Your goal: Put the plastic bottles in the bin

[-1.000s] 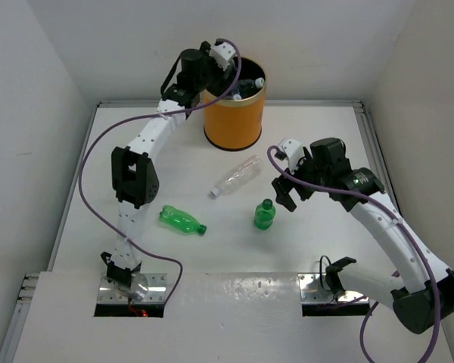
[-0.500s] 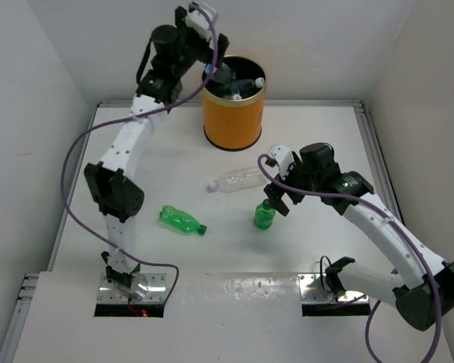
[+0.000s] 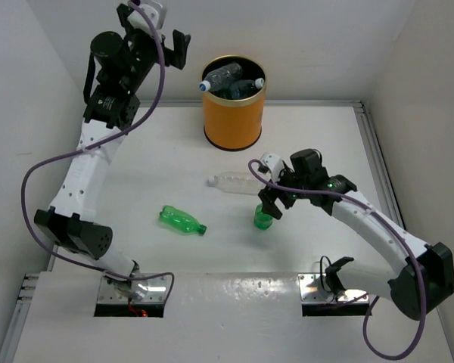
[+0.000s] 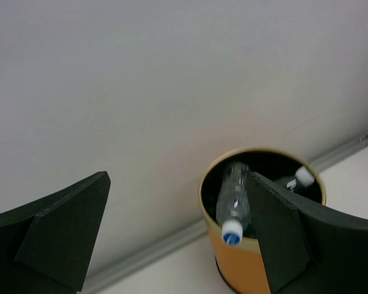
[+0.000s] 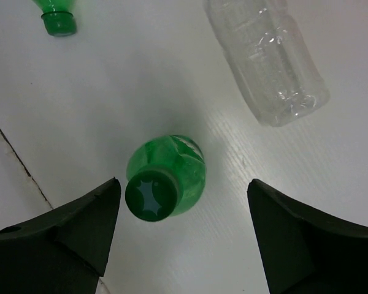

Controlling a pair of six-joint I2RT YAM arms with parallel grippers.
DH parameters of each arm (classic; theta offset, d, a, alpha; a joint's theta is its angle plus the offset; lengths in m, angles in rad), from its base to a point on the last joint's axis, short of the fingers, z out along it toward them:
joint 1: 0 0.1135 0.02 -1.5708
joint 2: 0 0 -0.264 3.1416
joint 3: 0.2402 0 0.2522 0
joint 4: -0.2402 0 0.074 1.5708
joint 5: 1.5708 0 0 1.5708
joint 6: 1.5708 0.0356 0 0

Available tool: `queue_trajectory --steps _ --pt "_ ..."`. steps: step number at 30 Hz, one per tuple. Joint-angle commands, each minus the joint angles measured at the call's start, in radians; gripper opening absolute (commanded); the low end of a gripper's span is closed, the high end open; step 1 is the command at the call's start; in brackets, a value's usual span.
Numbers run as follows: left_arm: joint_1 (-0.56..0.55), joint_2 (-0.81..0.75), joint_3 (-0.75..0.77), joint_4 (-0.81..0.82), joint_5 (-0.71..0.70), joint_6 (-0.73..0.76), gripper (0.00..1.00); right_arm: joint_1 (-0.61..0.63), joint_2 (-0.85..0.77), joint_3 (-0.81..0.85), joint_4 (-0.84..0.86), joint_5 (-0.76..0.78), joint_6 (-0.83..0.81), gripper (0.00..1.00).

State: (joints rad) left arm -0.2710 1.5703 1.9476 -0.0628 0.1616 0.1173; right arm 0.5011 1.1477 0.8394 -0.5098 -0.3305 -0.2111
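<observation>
The left pincer (image 3: 174,47) hangs high beside the back wall (image 4: 172,73), up and to the left of the bin (image 3: 231,125). Its jaws are spread wide with nothing between them. The bin stands at the far side of the desk (image 3: 151,166) and holds several bottles. A blue-capped bottle (image 4: 233,205) lies slanted in it with its cap poking over the rim, and a white-capped bottle (image 4: 305,176) shows deeper in.

The right pincer (image 3: 268,207) is low over the middle of the desk, jaws spread on either side of an upright green bottle (image 5: 165,180). In the right wrist view both fingers (image 5: 67,239) stand clear of it, with a gap on each side. A clear bottle (image 3: 231,181) lies on its side just beyond, between the upright one and the bin. A second green bottle (image 3: 180,219) lies on its side well to the left, its cap pointing toward the upright one.
</observation>
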Motion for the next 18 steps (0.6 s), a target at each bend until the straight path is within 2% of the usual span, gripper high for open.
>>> queue_trajectory --steps 1,7,8,10,12,14,15,18 --pt "0.029 -0.030 -0.073 -0.074 -0.033 -0.039 1.00 0.010 0.033 -0.020 0.091 -0.058 -0.002 0.80" --pt "0.073 -0.095 -0.193 -0.083 -0.043 -0.048 1.00 0.010 0.037 -0.069 0.178 -0.047 -0.001 0.49" --pt "0.085 -0.105 -0.217 -0.083 -0.043 -0.048 1.00 0.008 0.037 -0.059 0.180 -0.047 0.001 0.36" --pt "0.085 -0.115 -0.236 -0.083 -0.043 -0.048 1.00 0.011 0.044 -0.031 0.145 -0.079 -0.019 0.19" --pt "0.104 -0.115 -0.246 -0.083 -0.053 -0.048 1.00 0.007 0.037 0.018 0.107 -0.099 -0.034 0.07" --pt "0.104 -0.124 -0.256 -0.083 -0.053 -0.057 1.00 0.010 0.012 0.107 0.085 -0.101 -0.024 0.00" --pt "0.114 -0.124 -0.265 -0.083 -0.053 -0.057 1.00 0.008 0.009 0.197 0.088 -0.094 -0.008 0.00" --pt "0.124 -0.124 -0.289 -0.092 -0.053 -0.079 1.00 0.001 0.030 0.306 0.141 -0.062 0.056 0.00"
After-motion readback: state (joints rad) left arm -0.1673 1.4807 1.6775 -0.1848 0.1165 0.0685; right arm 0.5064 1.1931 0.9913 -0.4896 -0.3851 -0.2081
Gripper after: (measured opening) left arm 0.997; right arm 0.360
